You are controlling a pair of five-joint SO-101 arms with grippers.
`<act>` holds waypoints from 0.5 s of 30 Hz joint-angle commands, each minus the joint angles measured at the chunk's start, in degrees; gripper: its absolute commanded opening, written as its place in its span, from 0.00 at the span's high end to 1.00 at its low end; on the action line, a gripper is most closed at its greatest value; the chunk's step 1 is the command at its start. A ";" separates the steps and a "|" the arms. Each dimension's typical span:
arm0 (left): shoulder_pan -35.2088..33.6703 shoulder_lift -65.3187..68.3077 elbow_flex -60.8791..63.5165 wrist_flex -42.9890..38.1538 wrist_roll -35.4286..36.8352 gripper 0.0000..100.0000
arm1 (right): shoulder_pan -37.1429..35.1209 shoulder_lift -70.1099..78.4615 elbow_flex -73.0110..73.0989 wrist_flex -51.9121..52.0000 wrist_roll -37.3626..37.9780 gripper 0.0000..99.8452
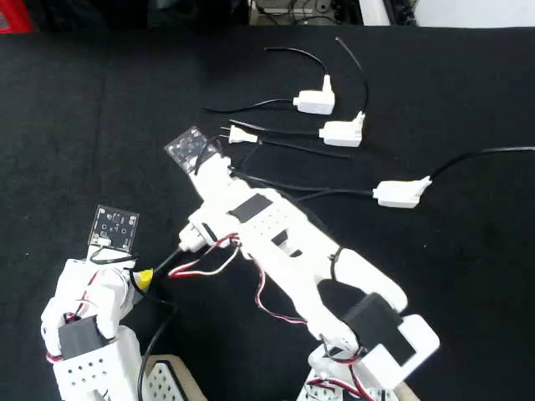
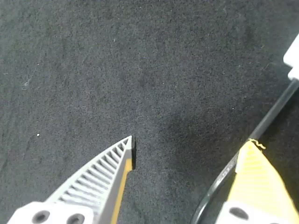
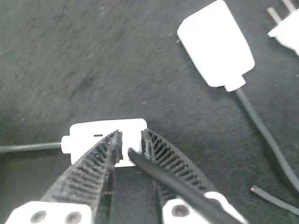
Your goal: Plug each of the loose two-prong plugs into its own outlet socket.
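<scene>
Where the right pincer (image 3: 131, 133) hangs, its jaws stand shut. A black cord (image 3: 187, 189) rises from between them, held at its plug end. Tips sit over a white connector body (image 3: 88, 133) near the middle of the tabletop (image 1: 84, 109); plug or socket, unclear. Beyond lie a white socket block (image 3: 215, 44), then a pronged plug (image 3: 286, 33). Likely light, hard, slick plastic on limp cord: grip the body's flat sides, not the cord. Left pincer (image 2: 191, 142) gapes wide, empty, near the front-left corner.
</scene>
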 commanded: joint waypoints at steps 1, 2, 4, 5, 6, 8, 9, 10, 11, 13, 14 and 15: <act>0.31 -0.26 -0.13 -0.26 -0.35 0.65 | -2.20 2.42 0.57 -1.14 0.53 0.99; 0.31 -0.26 -0.13 -0.26 -0.35 0.65 | -2.46 3.74 0.57 -1.41 0.53 0.99; 0.31 -0.26 -0.13 -0.26 -0.35 0.65 | -2.81 5.93 0.40 -1.41 0.62 0.99; 0.31 -0.26 -0.13 -0.26 -0.35 0.65 | -2.81 6.46 -0.13 -1.05 0.62 0.99; 0.31 -0.26 -0.13 -0.26 -0.35 0.65 | -2.90 6.46 -0.57 -0.70 0.62 0.99; 0.31 -0.26 -0.13 -0.26 -0.35 0.65 | -2.55 6.29 -1.71 1.67 0.79 0.99; 0.31 -0.26 -0.04 -0.26 -0.35 0.65 | -2.37 5.76 -2.42 3.25 0.79 0.99; 0.31 -0.26 -0.04 -0.26 -0.35 0.65 | -1.67 5.05 -3.12 5.45 0.79 0.99; 0.31 -0.26 -0.04 -0.26 -0.35 0.65 | -0.62 4.09 -3.65 7.65 0.88 0.99; 0.31 -0.26 -0.04 -0.26 -0.35 0.65 | 2.20 1.71 -4.53 11.52 2.46 0.99; 0.40 -0.26 0.04 -0.26 -0.35 0.65 | 3.87 0.48 -4.53 12.92 3.96 0.99; 0.40 -0.26 0.04 -0.26 -0.35 0.65 | 5.71 -0.75 -4.44 14.07 5.27 0.99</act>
